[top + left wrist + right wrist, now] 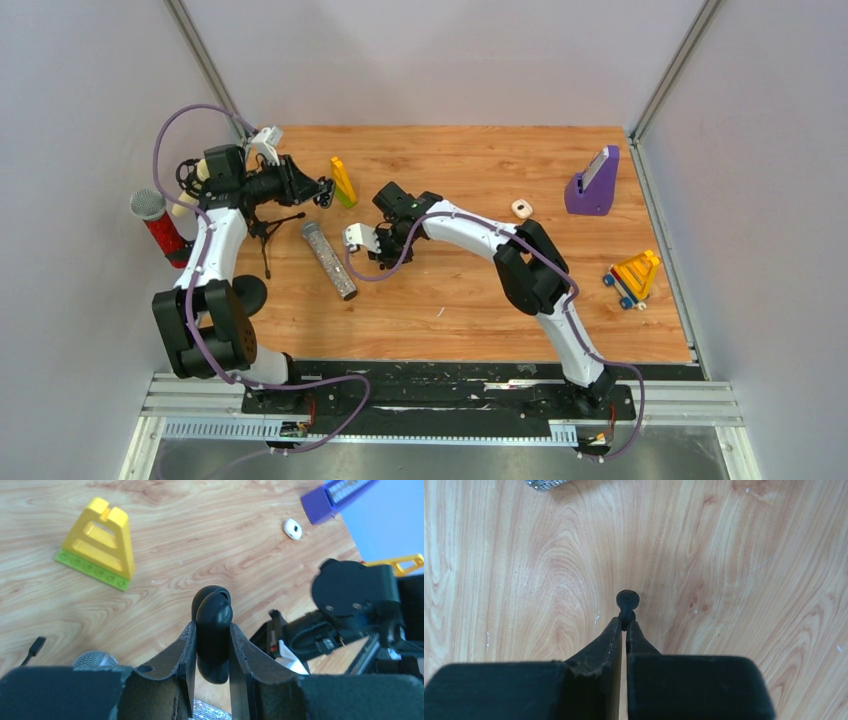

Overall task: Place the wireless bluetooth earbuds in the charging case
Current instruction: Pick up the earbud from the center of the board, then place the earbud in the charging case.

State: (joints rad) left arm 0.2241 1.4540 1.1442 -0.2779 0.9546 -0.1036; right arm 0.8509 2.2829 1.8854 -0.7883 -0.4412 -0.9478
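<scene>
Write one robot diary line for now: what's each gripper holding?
left gripper: shut on black case | right gripper: shut on black earbud | earbud not yet in case

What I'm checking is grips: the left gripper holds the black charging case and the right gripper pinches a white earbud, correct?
No: the earbud in the right gripper is black, not white, as the right wrist view shows. The left gripper does hold the black charging case.

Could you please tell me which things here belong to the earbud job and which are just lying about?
Job: black earbud, black case.
Lying about: yellow block, silver microphone, red microphone, purple stand, toy truck, small white thing.
</scene>
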